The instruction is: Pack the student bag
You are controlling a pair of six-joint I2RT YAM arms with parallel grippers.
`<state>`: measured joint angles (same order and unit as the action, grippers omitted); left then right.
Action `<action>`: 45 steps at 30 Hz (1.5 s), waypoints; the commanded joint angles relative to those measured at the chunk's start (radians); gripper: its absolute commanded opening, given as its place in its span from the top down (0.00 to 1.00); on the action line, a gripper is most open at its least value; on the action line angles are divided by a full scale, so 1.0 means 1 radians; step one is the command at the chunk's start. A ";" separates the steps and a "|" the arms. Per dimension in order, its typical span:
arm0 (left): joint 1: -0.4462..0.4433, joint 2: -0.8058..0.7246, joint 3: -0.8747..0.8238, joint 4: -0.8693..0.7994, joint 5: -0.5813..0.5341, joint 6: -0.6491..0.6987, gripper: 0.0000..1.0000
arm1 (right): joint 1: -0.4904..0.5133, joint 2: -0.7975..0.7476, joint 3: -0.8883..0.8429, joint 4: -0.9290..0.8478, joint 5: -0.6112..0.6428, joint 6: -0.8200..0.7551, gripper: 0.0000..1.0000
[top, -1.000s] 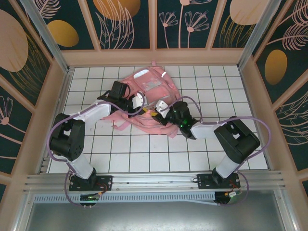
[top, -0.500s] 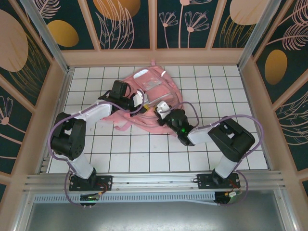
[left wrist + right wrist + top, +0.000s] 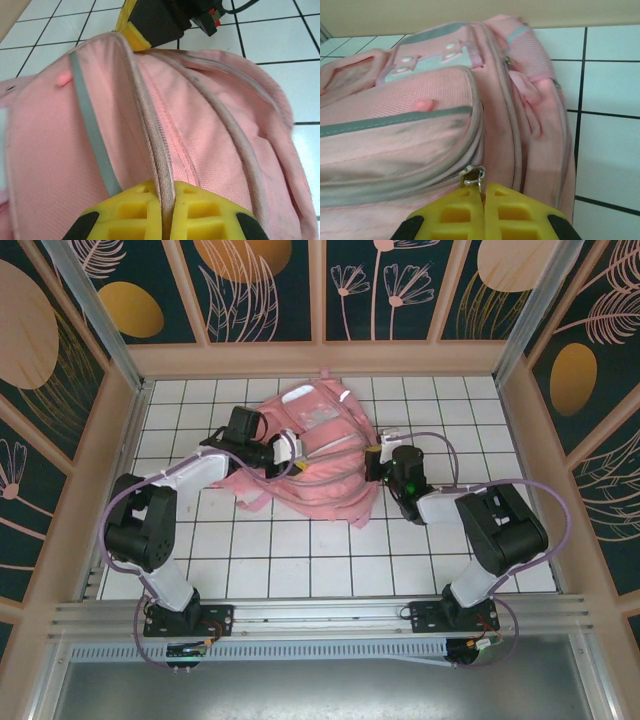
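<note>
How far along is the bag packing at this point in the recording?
Done: the student bag lies on the table, and its zip looks closed along the seam. In hand: the left gripper pinches the zip seam, and the right gripper is shut on the metal zipper pull. Left: the bag's contents are hidden, so packing cannot be confirmed.

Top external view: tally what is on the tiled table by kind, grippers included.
Student bag, pink: 1
Grippers: 2, the left gripper and the right gripper, both shut on the bag
Total: 3
</note>
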<state>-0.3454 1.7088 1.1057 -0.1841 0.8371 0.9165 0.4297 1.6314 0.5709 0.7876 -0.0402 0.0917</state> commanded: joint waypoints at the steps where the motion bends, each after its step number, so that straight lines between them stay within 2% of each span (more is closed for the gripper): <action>1: 0.099 -0.056 0.027 -0.147 0.006 0.085 1.00 | -0.062 -0.018 -0.040 -0.013 0.094 0.015 1.00; 2: 0.112 -0.051 0.038 -0.166 -0.034 0.081 1.00 | -0.046 -0.029 -0.050 0.001 0.063 -0.019 1.00; 3: 0.126 -0.045 0.051 -0.175 -0.066 0.059 0.96 | -0.027 -0.042 -0.055 0.005 0.029 -0.058 1.00; 4: 0.138 -0.042 0.062 -0.174 -0.083 0.028 0.84 | -0.008 -0.053 -0.057 0.008 -0.003 -0.093 1.00; 5: 0.147 -0.043 0.067 -0.175 -0.090 0.011 0.61 | 0.015 -0.063 -0.065 0.018 -0.038 -0.127 1.00; 6: 0.148 -0.048 0.068 -0.174 -0.092 0.010 0.11 | 0.038 -0.070 -0.073 0.029 -0.072 -0.156 1.00; 7: 0.148 -0.054 0.066 -0.175 -0.065 0.016 0.01 | 0.053 -0.076 -0.076 0.037 -0.101 -0.173 1.00; 9: 0.145 -0.070 0.055 -0.161 0.021 0.011 0.01 | 0.087 -0.079 -0.074 0.051 -0.149 -0.191 1.00; 10: 0.141 -0.078 0.044 -0.123 0.046 -0.053 0.01 | 0.100 -0.076 -0.065 0.052 -0.165 -0.195 1.00; 12: 0.113 -0.098 0.013 -0.054 0.070 -0.127 0.01 | 0.132 -0.063 -0.037 0.051 -0.201 -0.220 1.00; 16: -0.005 -0.101 -0.018 0.002 -0.049 -0.178 0.01 | 0.177 -0.041 0.013 0.079 -0.238 -0.202 1.00; 18: -0.027 -0.082 -0.018 0.003 -0.045 -0.191 0.02 | 0.187 -0.036 0.024 0.115 -0.269 -0.157 1.00; 20: -0.044 -0.065 -0.026 0.006 -0.046 -0.180 0.07 | 0.200 -0.027 0.037 0.124 -0.289 -0.145 1.00; 23: -0.085 -0.034 -0.014 -0.029 -0.165 -0.145 0.13 | 0.227 -0.010 0.051 0.126 -0.305 -0.141 1.00; 26: -0.087 -0.025 -0.028 0.020 -0.242 -0.191 0.28 | 0.252 0.005 0.069 0.101 -0.320 -0.172 1.00; 27: -0.087 -0.027 -0.035 0.041 -0.264 -0.192 0.37 | 0.258 0.005 0.070 0.087 -0.320 -0.190 1.00; 29: -0.089 -0.036 -0.047 0.067 -0.322 -0.183 0.65 | 0.258 0.000 0.063 0.076 -0.308 -0.205 1.00; 32: -0.090 -0.056 -0.074 0.066 -0.353 -0.101 0.98 | 0.247 -0.013 0.053 0.053 -0.296 -0.234 1.00; 36: -0.090 -0.087 -0.111 0.026 -0.324 0.048 1.00 | 0.199 -0.010 0.060 -0.004 -0.219 -0.258 1.00; 40: -0.090 -0.126 -0.160 0.018 -0.277 0.124 1.00 | 0.124 0.045 0.115 -0.075 -0.151 -0.254 1.00; 44: -0.090 -0.160 -0.200 0.009 -0.161 0.213 1.00 | 0.037 0.145 0.189 -0.053 -0.016 -0.172 1.00; 45: -0.090 -0.170 -0.202 0.006 -0.122 0.226 1.00 | 0.022 0.170 0.233 -0.104 -0.004 -0.140 1.00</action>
<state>-0.4446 1.5898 0.9432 -0.0574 0.5518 1.0248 0.5591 1.7374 0.7185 0.7208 -0.2939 -0.1268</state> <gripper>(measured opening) 0.058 0.049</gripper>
